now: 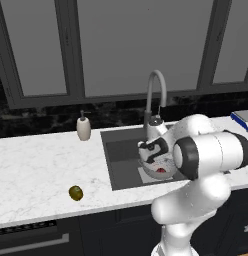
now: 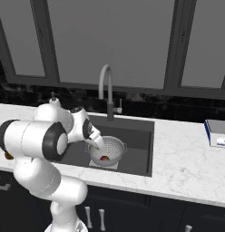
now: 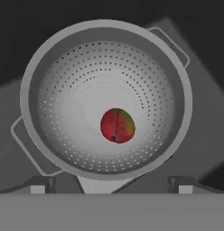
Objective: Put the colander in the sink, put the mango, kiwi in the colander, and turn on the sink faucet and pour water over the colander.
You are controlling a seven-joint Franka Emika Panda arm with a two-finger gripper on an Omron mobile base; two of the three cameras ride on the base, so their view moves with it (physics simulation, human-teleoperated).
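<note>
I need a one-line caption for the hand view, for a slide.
Open tool above the colander in the sink, with the mango lying at its bottom.

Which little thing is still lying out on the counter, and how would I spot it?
Start at the dark sink set in the white marble counter. Look to its left, near the counter's front edge: the kiwi lies there alone. It is small, oval and olive-green, unlike the tall white soap dispenser by the wall.
</note>
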